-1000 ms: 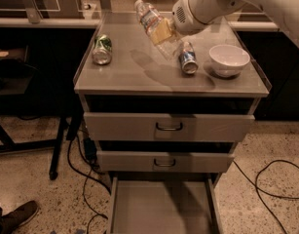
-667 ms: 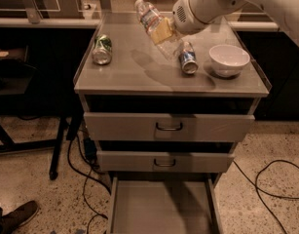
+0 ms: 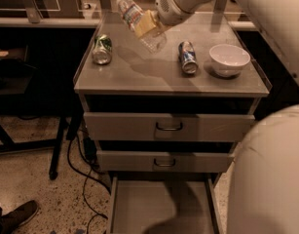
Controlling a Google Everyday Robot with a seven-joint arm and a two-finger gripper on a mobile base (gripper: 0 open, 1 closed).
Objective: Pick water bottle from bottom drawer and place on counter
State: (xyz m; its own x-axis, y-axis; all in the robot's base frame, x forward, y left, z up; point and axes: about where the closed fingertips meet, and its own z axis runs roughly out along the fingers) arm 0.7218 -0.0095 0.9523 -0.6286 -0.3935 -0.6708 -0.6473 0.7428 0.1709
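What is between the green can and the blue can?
The water bottle, held tilted by the gripper above the counter, in the camera view.

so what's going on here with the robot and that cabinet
The robot's end effector is shut on the water bottle and holds it tilted in the air above the counter. The bottle is not yet set down. A green can, a blue can and a white bowl sit on the counter. The bottom drawer is pulled open.
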